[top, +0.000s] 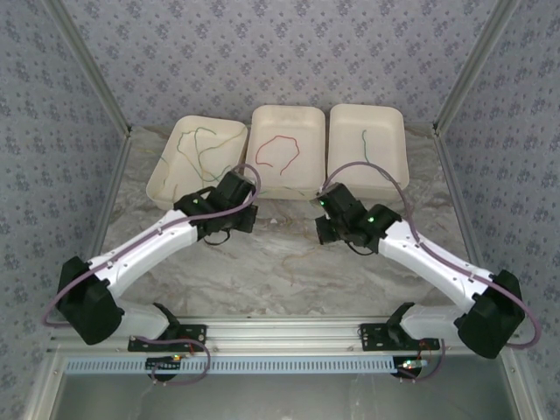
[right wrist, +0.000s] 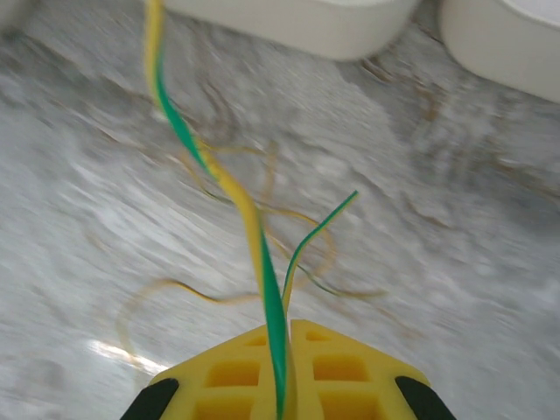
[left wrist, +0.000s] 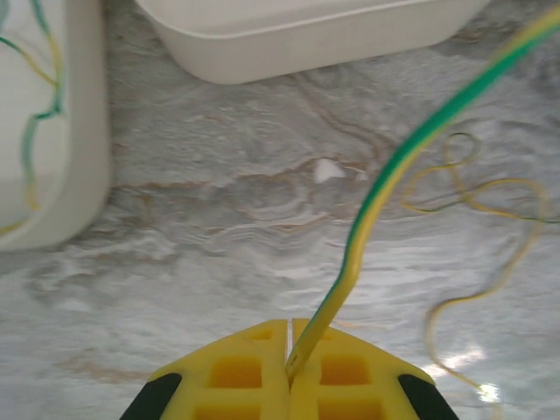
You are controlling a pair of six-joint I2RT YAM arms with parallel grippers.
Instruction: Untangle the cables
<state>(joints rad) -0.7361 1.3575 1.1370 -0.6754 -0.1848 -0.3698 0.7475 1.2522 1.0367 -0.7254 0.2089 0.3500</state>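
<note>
Left gripper [left wrist: 289, 354] and right gripper [right wrist: 284, 350] each clamp a green-yellow cable [left wrist: 395, 164], over the middle of the table [left wrist: 219, 245].

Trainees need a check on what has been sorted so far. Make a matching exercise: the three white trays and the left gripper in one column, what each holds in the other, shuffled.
Column one:
1. left white moulded tray
2. middle white moulded tray
3. right white moulded tray
4. left yellow-fingered gripper

Column two:
A. one thin red wire
B. green-and-yellow striped wire, clamped in shut jaws
C. one short thin green wire
D. several thin green and yellow wires

Pairs: 1-D, 2-A, 3-C, 4-B.
</note>
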